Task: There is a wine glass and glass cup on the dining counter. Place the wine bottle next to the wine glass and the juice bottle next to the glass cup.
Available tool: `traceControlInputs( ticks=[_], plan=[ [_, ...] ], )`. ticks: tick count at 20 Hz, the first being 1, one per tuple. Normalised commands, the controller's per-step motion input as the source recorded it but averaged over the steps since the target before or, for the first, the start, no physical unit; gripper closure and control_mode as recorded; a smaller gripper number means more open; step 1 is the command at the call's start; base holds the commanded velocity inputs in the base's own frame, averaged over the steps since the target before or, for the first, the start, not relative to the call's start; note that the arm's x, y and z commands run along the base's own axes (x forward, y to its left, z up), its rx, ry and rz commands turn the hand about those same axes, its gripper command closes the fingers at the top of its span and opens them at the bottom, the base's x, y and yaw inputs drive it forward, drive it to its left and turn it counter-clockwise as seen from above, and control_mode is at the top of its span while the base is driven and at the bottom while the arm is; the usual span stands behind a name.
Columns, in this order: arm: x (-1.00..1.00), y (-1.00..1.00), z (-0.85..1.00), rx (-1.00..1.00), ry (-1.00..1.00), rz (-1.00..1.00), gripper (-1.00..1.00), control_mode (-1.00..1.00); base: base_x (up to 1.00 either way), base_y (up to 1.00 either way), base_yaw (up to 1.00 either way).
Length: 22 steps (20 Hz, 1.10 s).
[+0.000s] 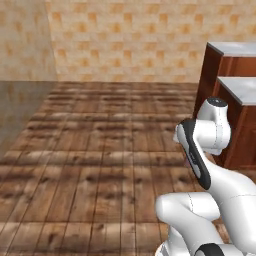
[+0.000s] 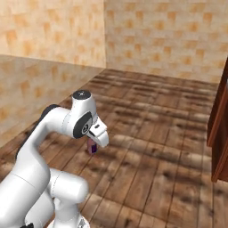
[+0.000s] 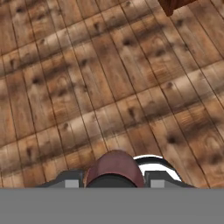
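One juice bottle (image 3: 114, 168) gripped between two fingers (image 3: 70, 178), above wood floor (image 3: 109, 87)

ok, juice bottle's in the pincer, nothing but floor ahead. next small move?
Probably turn the base right, toward the marble-topped counters, keeping the arm tucked. The pincer is shut on the juice bottle, which also shows under the hand in the right base view, and it hangs over bare wooden floor. No glass cup or wine glass is visible, so no placing yet.
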Motion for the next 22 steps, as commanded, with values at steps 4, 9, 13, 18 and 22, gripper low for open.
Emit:
traceControlInputs(
  ticks=[4, 9, 13, 18, 22],
  plan=[
    [0.00, 0.00, 0.00, 0.00, 0.00, 0.00, 1.00, 1.00, 0.86, -0.12, 0.00],
    [0.00, 0.00, 0.00, 0.00, 0.00, 0.00, 1.00, 1.00, 0.80, -0.12, 0.00],
    [0.00, 0.00, 0.00, 0.00, 0.00, 0.00, 1.00, 1.00, 0.73, -0.18, 0.00],
    [0.00, 0.00, 0.00, 0.00, 0.00, 0.00, 1.00, 1.00, 0.78, -0.22, -0.01],
    [0.00, 0.00, 0.00, 0.00, 0.00, 0.00, 1.00, 1.00, 0.76, -0.25, -0.07]
  ],
)
